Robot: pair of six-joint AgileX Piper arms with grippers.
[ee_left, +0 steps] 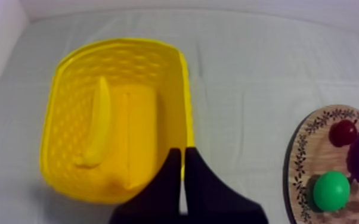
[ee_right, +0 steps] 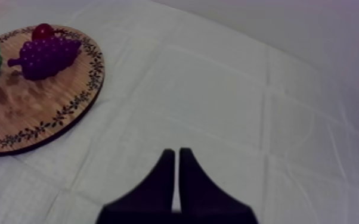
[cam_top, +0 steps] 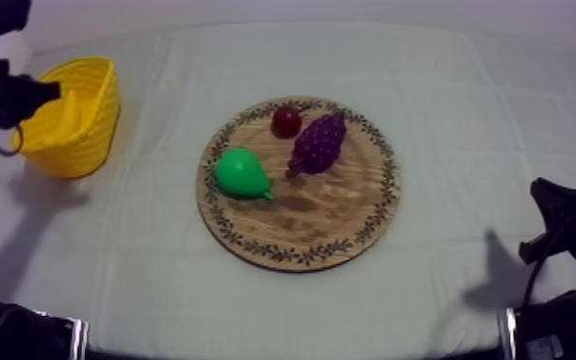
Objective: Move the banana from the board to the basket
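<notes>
Our left hand (ee_left: 183, 152) hangs over the edge of the yellow basket (ee_left: 62, 119). Its two black fingers are pressed together into a narrow wedge and hold nothing. The banana (ee_left: 98, 125) lies inside the basket, stretched along the bottom beside a raised ridge, apart from the fingers. From above, the basket stands at the far left of the desk (cam_top: 464, 115), on the grey-white cloth, well apart from the wooden board (cam_top: 330, 211).

The board lies flat in the middle of the desk, its patterned rim clear all the way round. Three toy fruits rest on it. The green pear (cam_top: 242, 174) is on its left part. The purple bunch of grapes (cam_top: 319, 142) lies tilted across the far half. The small red fruit (cam_top: 286, 122) sits at the far edge, just beside the grapes on their left. The near half of the board is bare wood.

Our right hand (ee_right: 177, 152) is over bare cloth to the right of the board, well apart from it. Its fingers lie together, narrow, with nothing between them.
</notes>
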